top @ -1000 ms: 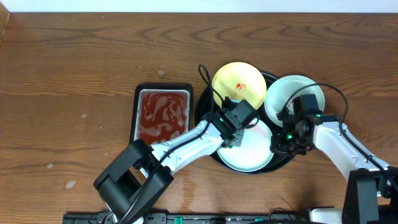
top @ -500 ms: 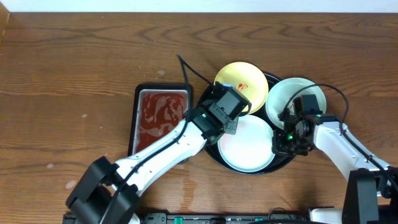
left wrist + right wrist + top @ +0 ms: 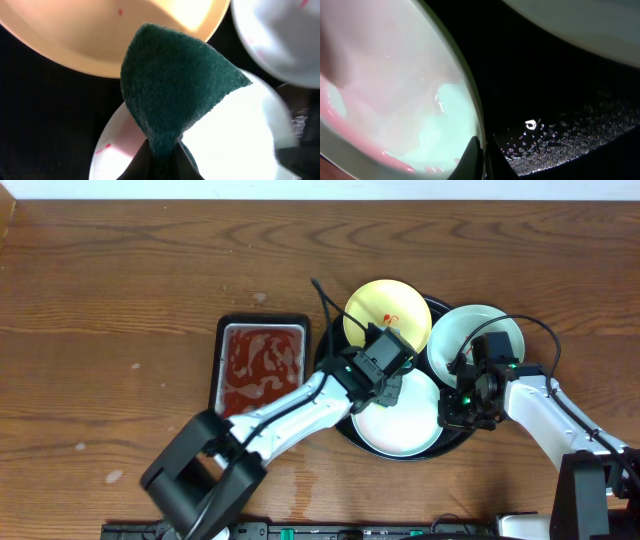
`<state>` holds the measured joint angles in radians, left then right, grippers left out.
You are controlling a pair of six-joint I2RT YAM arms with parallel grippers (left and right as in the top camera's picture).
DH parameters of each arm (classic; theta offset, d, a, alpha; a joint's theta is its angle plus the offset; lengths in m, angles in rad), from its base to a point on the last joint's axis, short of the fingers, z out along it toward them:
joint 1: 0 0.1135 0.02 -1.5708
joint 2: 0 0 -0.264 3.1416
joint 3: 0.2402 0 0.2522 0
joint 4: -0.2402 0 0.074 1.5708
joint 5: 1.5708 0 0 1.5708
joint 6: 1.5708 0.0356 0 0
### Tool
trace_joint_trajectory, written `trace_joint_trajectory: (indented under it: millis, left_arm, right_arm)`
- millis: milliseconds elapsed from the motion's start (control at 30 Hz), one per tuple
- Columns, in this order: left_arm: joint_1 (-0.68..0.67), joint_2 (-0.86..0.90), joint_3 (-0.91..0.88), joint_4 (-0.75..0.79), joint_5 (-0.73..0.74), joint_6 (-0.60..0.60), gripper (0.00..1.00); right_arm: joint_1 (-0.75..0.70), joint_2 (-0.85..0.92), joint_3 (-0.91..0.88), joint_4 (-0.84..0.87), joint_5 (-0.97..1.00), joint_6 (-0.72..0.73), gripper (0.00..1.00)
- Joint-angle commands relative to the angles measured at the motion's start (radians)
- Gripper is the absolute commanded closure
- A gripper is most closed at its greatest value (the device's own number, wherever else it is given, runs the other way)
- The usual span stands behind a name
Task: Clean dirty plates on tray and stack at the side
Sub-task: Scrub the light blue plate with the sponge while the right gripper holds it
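On the black tray (image 3: pixel 335 385) lie three plates. The pale yellow plate (image 3: pixel 387 310) at the back carries a small red smear. One mint-white plate (image 3: pixel 478 340) rests over the tray's right rim. The other mint-white plate (image 3: pixel 405 425) lies at the front. My left gripper (image 3: pixel 388 385) hovers over the front plate's back edge, shut on a dark green sponge (image 3: pixel 175 85). A red fleck shows on that plate (image 3: pixel 240 140) near its left rim. My right gripper (image 3: pixel 484 155) is shut on the front plate's (image 3: pixel 385 90) right rim.
A small rectangular metal tray (image 3: pixel 262 363) with red liquid stands just left of the black tray. A black cable (image 3: pixel 325 300) arcs up from the left wrist. Bare wooden table (image 3: pixel 120 300) stretches to the left and back.
The left gripper with the sponge swung left toward the tray's left edge, then came back right over the front plate. The right gripper kept its hold and place.
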<state>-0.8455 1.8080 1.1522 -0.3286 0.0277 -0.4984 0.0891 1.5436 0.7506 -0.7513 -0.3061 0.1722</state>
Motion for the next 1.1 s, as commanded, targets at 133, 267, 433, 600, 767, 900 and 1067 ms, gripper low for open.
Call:
trace_joint_trajectory:
  millis: [133,267,433,600,767,900,1067]
  left_arm:
    - [0.014,0.04,-0.009,-0.026,-0.169,0.107,0.92]
    - [0.019,0.04,-0.012,-0.029,-0.238,0.167,0.92]
    - [0.019,0.031,-0.009,-0.02,-0.276,0.192,0.92]
    - [0.014,-0.037,-0.009,-0.004,-0.254,0.186,0.92]
    - [0.013,-0.105,-0.009,0.014,-0.05,0.111,0.92]
    - [0.01,-0.089,-0.018,0.015,0.019,0.043,0.92]
    - [-0.01,-0.047,-0.036,0.028,0.045,0.036,0.92]
  right_arm:
    - [-0.001,0.007,-0.004,-0.01,0.01,-0.009,0.99]
    - [-0.001,0.007,-0.004,-0.013,0.01,-0.009,0.99]
    - [-0.001,0.007,-0.004,-0.019,0.01,-0.009,0.99]
    - [-0.001,0.007,-0.004,-0.02,0.01,-0.009,0.99]
    - [-0.001,0.007,-0.004,-0.019,0.01,-0.009,0.99]
    - [-0.001,0.007,-0.004,-0.019,0.01,-0.009,0.99]
    - [-0.001,0.007,-0.004,-0.019,0.01,-0.009,0.99]
